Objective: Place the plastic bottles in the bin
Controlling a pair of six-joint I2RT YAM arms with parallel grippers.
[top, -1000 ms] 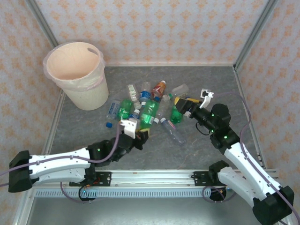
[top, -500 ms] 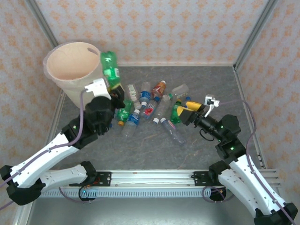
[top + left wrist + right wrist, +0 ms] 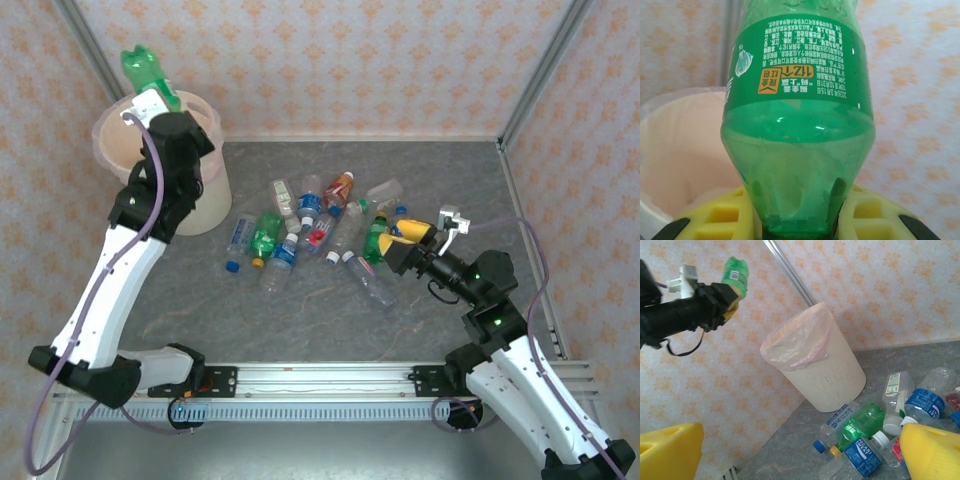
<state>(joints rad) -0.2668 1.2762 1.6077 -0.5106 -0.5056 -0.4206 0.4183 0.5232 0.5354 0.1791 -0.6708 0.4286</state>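
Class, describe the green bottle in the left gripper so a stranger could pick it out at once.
Find the cream bin in the far left corner of the table. Raised high near it, the left gripper is shut on a green bottle with a green label. The other green bottles lie on the table.

Peach patterned walls (image 3: 400, 60), grey marbled tabletop (image 3: 320, 320), metal corner posts (image 3: 540, 70)
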